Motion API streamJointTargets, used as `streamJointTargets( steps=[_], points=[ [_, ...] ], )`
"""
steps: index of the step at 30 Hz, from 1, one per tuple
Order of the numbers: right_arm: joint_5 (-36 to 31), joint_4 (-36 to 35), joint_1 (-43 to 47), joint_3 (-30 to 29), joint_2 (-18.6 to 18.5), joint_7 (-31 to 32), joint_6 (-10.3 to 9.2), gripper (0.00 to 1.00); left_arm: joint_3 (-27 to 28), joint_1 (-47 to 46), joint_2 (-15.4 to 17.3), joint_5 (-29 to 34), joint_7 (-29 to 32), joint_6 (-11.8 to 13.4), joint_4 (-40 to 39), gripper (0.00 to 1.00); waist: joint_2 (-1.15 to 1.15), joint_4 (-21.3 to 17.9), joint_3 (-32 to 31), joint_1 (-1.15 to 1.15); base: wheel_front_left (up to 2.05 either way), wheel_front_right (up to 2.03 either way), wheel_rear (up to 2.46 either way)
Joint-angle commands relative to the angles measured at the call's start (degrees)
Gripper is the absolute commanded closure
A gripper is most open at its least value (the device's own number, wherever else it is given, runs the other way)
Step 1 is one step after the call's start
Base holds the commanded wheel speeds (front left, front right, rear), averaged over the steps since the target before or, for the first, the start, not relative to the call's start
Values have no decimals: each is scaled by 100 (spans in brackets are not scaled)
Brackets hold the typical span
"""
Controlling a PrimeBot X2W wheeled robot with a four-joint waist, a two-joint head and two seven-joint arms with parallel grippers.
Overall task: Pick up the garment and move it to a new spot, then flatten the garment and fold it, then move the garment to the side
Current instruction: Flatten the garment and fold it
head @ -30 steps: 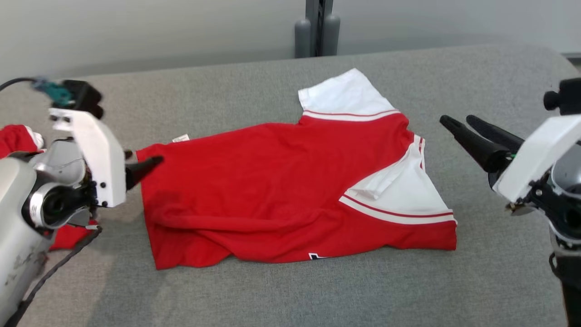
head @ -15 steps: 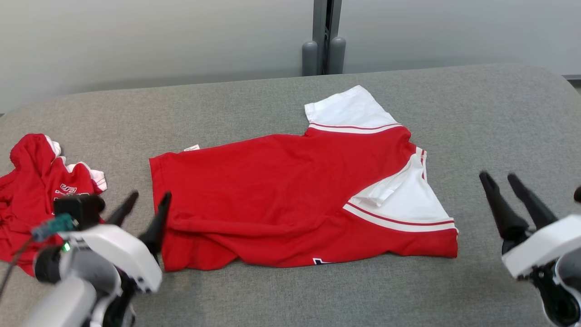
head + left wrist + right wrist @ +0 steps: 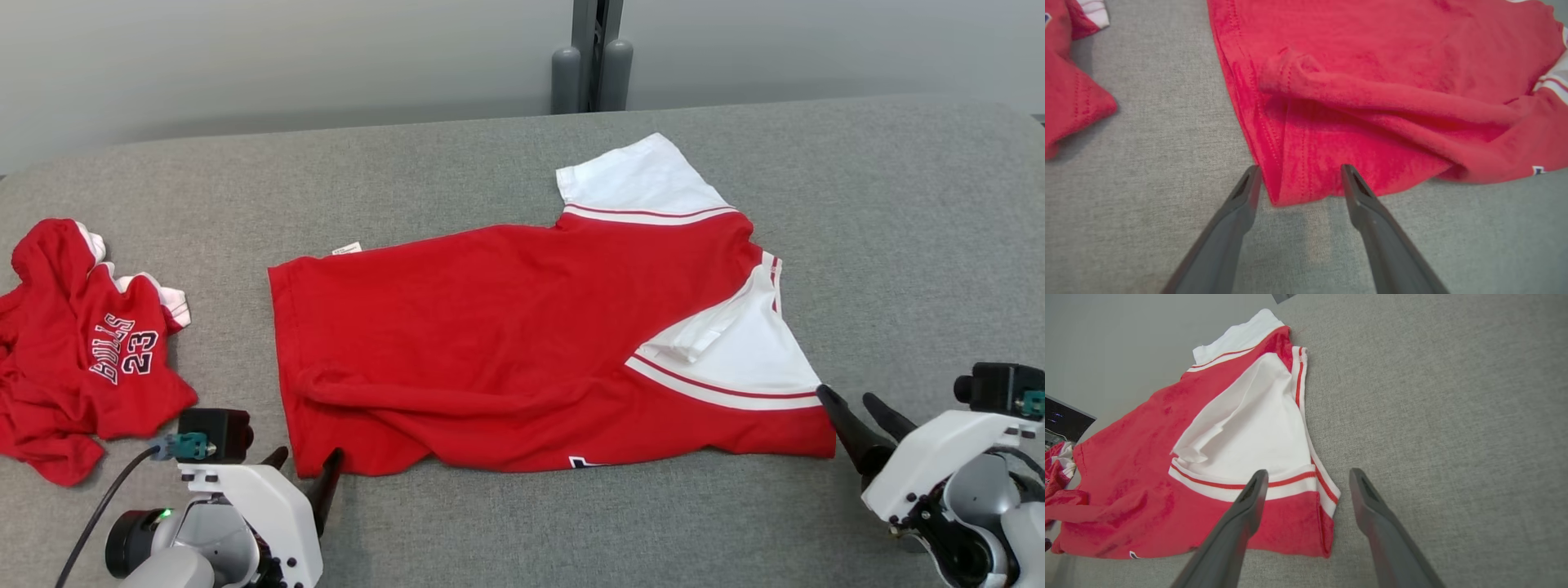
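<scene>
The shirt (image 3: 506,327) lay centred on the cushion (image 3: 522,531). In 1 second the left gripper (image 3: 306,457) had swung to its near corner at 7 o'clock, the right gripper (image 3: 845,396) to 5 o'clock. Both were wide open and empty, likely poised to fold again.

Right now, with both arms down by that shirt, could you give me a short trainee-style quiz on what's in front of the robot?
1. True or false: the left tool is clamped shut on the spread garment.
2. What lies at the far left of the grey surface? A) a crumpled red jersey B) a towel C) a box
3. Which tool is nearest the garment's white sleeves?
Key: 1 false, its jaws stand open around a corner; 2 A; 3 the right tool.
</scene>
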Motion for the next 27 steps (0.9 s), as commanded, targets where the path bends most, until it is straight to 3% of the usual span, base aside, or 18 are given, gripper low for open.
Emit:
streamJointTargets(
  steps=[1, 8, 14, 17, 18, 19, 20, 22, 23, 27],
  points=[
    [54, 101, -103, 24, -15, 21, 1, 0, -26, -103, 28, -4, 70, -5, 31, 0, 0, 5, 16, 0, 0, 0, 0],
    [294, 662, -426, 361, -12, 57, 1, 0, -218, -318, -31, 137, 207, -155, 140, 0, 0, 24, 93, 0, 0, 0, 0],
    [416, 1015, -611, 597, 9, 67, 1, 0, -251, -413, -77, 123, 369, -3, 349, 0, 0, 27, 159, 0, 0, 0, 0],
    [501, 1129, -675, 732, 39, 92, 1, 0, -277, -434, -117, 62, 447, -52, 458, 0, 0, 22, 175, 0, 0, 0, 0],
    [561, 1181, -716, 808, 28, 59, 1, 0, -301, -444, -136, 52, 443, -99, 472, 51, 0, 26, 183, 0, 0, 0, 0],
    [588, 1197, -725, 845, 19, 54, 1, 9, -304, -446, -140, 68, 413, -102, 463, 71, 0, 29, 182, 0, 0, 0, 0],
    [616, 1210, -731, 873, 4, 41, 1, 34, -295, -451, -137, 101, 361, -94, 446, 100, 0, 32, 179, 0, 0, 0, 0],
    [676, 1231, -746, 937, -21, 11, 1, 69, -294, -441, -130, 133, 315, -76, 407, 100, 0, 41, 153, 0, 0, 0, 0],
    [702, 1241, -744, 972, -33, -1, 1, 100, -293, -423, -135, 137, 305, -59, 369, 100, 0, 47, 138, 0, 0, 0, 0],
    [824, 1295, -704, 1056, -105, -69, 1, 100, -274, -293, -131, 100, 259, 1, 255, 100, 0, 78, 37, 0, 0, 0, 0]
  ],
)
